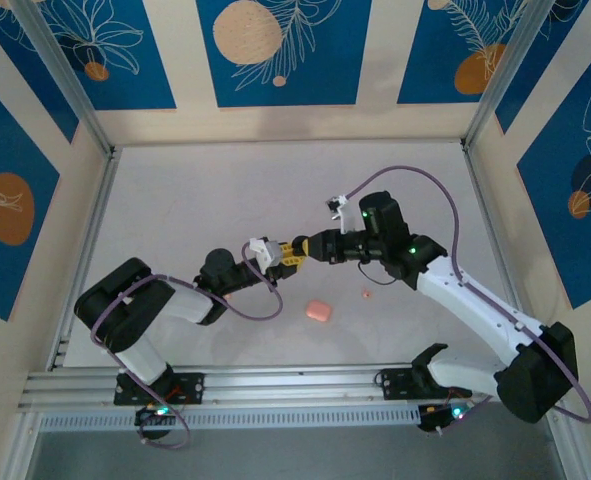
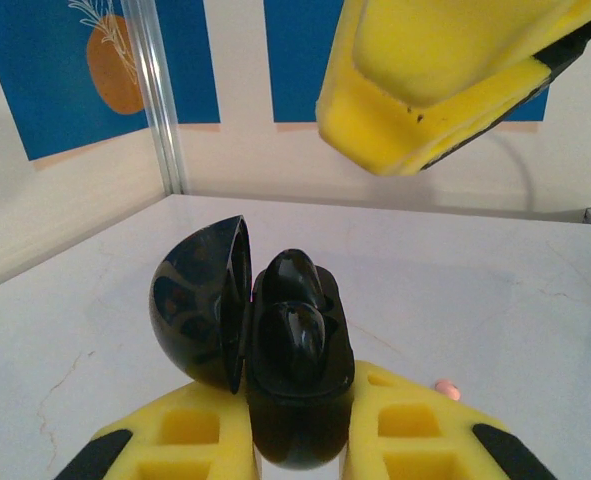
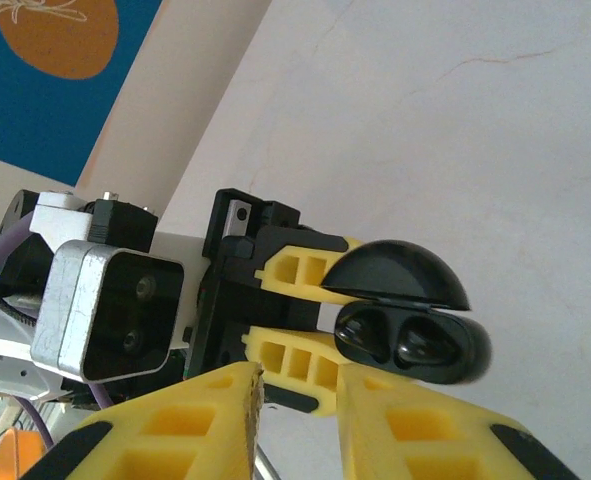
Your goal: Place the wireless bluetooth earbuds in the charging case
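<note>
While the left gripper (image 2: 297, 440) clamps the open black charging case (image 2: 295, 340), the right gripper (image 3: 297, 382) hovers just beside it, narrowly parted, its hold unclear.

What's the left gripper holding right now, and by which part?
The open charging case; the left gripper pinches the lower end of its base from both sides.

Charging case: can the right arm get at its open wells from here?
Probably yes. The left gripper holds the charging case with its lid swung open, wells facing the right gripper, which sits close by with nothing between them.
</note>
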`<state>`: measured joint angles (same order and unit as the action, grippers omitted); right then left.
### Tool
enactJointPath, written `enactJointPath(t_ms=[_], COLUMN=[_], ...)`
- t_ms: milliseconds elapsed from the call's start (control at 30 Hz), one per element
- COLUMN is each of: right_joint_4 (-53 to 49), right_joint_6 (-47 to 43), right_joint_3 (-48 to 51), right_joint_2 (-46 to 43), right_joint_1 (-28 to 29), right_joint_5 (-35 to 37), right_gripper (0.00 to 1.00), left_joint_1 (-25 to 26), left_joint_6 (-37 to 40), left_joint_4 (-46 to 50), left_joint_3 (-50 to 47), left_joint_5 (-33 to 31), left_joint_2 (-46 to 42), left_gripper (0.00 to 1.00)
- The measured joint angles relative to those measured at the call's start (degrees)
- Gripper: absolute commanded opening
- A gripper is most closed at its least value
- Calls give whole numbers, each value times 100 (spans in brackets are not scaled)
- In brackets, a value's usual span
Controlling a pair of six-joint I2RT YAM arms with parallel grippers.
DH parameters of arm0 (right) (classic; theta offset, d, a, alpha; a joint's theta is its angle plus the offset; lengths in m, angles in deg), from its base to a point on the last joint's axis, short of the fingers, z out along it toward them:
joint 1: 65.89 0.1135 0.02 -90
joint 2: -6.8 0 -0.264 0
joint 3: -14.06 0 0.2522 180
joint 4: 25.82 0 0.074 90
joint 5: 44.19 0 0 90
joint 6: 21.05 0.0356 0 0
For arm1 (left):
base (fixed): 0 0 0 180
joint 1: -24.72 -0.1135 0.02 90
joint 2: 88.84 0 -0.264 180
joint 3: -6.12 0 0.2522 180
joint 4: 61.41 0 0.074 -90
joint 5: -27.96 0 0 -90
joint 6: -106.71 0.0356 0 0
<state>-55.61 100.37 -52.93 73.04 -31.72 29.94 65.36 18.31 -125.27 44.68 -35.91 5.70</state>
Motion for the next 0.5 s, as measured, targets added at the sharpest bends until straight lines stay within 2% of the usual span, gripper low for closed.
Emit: enactJointPath(t_ms=[233, 500], right_joint_4=[-61, -160], right_joint_6=[-83, -118], right_joint_3=[-227, -229], right_joint_2=[299, 391], right_joint_1=[227, 238], right_joint_5=[87, 293], right_gripper=[23, 20], left_joint_1=[0, 0], left_joint_6=[0, -2], left_joint_4=[0, 0], left_joint_3=[0, -2], left_joint_5=[0, 4], left_joint_2=[0, 0], left_gripper=[18, 18])
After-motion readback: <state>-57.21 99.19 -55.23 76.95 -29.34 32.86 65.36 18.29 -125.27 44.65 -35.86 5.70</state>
